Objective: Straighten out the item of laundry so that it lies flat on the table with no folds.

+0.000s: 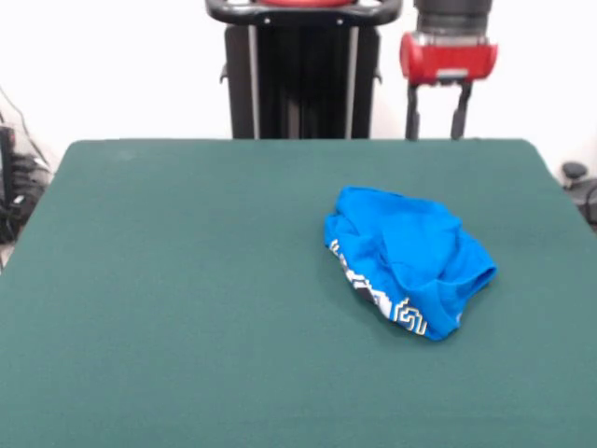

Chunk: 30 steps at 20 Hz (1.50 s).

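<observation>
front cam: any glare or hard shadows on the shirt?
Front view: even, soft light, no glare on the table; the crumpled shirt casts only a faint shadow at its near edge; its print is slightly soft; the open pincer hangs against a bright white wall.

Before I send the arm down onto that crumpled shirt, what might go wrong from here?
1. The blue shirt lies bunched in overlapping folds, so a pinch may catch several layers and drag the heap rather than open it.
2. It sits toward one side of the green table; pulling outward there could leave little room to spread it, or slide it toward the edge.
3. The gripper hangs open, high over the table, nearly above the shirt, so the approach is mostly downward.
</observation>
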{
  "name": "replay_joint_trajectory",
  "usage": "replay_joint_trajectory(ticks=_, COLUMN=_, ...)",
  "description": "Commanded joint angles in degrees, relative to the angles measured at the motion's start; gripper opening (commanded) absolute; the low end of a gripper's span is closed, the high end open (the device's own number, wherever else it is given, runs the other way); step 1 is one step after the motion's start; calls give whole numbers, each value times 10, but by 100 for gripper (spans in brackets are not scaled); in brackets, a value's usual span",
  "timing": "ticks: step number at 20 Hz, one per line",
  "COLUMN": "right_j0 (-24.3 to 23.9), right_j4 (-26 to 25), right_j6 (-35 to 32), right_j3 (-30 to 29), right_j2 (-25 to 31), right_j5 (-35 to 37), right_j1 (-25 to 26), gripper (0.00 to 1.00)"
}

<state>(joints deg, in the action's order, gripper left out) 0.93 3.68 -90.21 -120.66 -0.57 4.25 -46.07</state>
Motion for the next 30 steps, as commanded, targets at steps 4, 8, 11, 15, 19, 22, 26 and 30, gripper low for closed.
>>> replay_joint_trajectory(ticks=4, right_j0=109, right_j4=190, right_j6=-215, right_j3=141, right_j2=-91, right_j5=22, right_j1=104, gripper=100)
replay_joint_trajectory(ticks=8, right_j0=138, right_j4=262, right_j6=-243, right_j3=164, right_j2=-108, right_j5=50, right_j1=127, gripper=100)
replay_joint_trajectory(ticks=11, right_j0=146, right_j4=295, right_j6=-253, right_j3=148, right_j2=-104, right_j5=18, right_j1=139, gripper=100)
replay_joint_trajectory(ticks=15, right_j0=133, right_j4=292, right_j6=-242, right_j3=124, right_j2=-75, right_j5=-8, right_j1=147, gripper=100)
replay_joint_trajectory(ticks=19, right_j0=98, right_j4=254, right_j6=-230, right_j3=109, right_j2=-43, right_j5=-47, right_j1=165, gripper=100)
replay_joint_trajectory(ticks=22, right_j0=100, right_j4=247, right_j6=-232, right_j3=113, right_j2=-52, right_j5=-63, right_j1=184, gripper=100)
replay_joint_trajectory(ticks=26, right_j0=100, right_j4=246, right_j6=-230, right_j3=119, right_j2=-60, right_j5=-82, right_j1=208, gripper=100)
replay_joint_trajectory(ticks=30, right_j0=62, right_j4=231, right_j6=-237, right_j3=121, right_j2=-11, right_j5=-114, right_j1=227, gripper=100)
